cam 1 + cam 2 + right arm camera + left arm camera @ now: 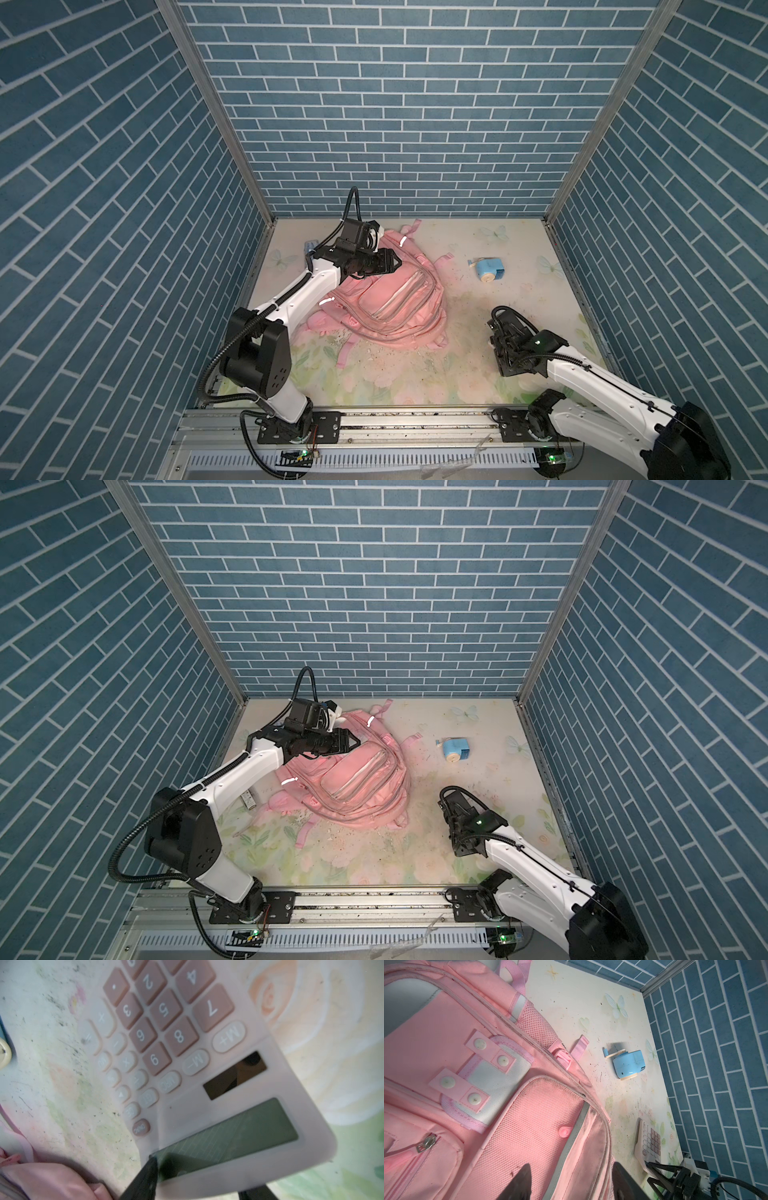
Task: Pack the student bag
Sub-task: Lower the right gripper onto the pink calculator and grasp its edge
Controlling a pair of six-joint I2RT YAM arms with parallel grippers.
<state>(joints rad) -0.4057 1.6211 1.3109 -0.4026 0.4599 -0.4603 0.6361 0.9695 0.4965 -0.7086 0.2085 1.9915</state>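
Read on the pink calculator (228,1109) keys: digits 2 to 9, M+, M−, MRC. The key nearest the right gripper (201,1178) jaws is marked ON/C, blurred.

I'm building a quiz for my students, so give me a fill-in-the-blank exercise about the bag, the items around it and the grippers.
The student bag is ____ in colour.
The pencil sharpener beside it is ____.
The left gripper hangs above the bag with jaws ____.
The right gripper has its fingers either side of a ____.
Missing words: pink; blue; open; calculator.
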